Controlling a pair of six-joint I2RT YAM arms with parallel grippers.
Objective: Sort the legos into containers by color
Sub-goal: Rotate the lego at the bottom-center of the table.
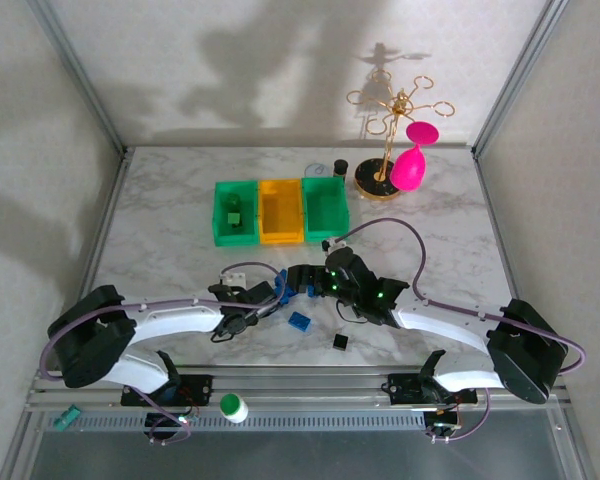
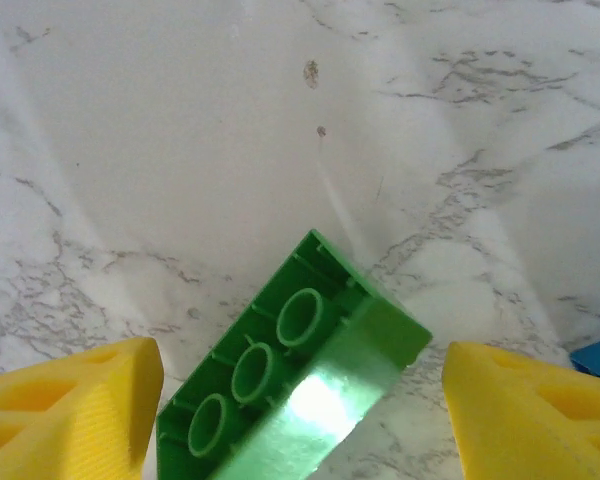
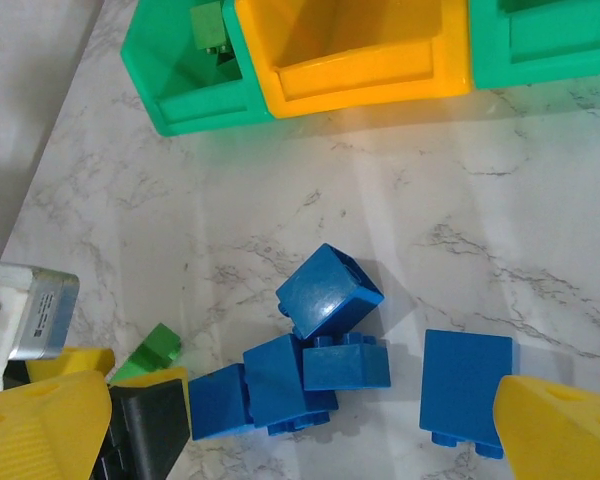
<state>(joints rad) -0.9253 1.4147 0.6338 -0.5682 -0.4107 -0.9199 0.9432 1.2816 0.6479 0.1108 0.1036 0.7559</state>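
Enclosing pale walls (image 1: 230, 70) around grey-veined marble tabletop (image 1: 170, 220)

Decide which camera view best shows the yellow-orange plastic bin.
Top external: the whole yellow-orange plastic bin is in frame, seen from above with all four walls. The right wrist view catches its near wall and part of the inside, cropped at the top edge.

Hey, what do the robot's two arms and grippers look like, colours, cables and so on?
The left arm and right arm have glossy white link shells and bulky black joints. A greyish-purple cable loops along each. Small green lights glow near the right wrist. The fingers are bright yellow wedges with fine ribbing and triangular cut-outs.
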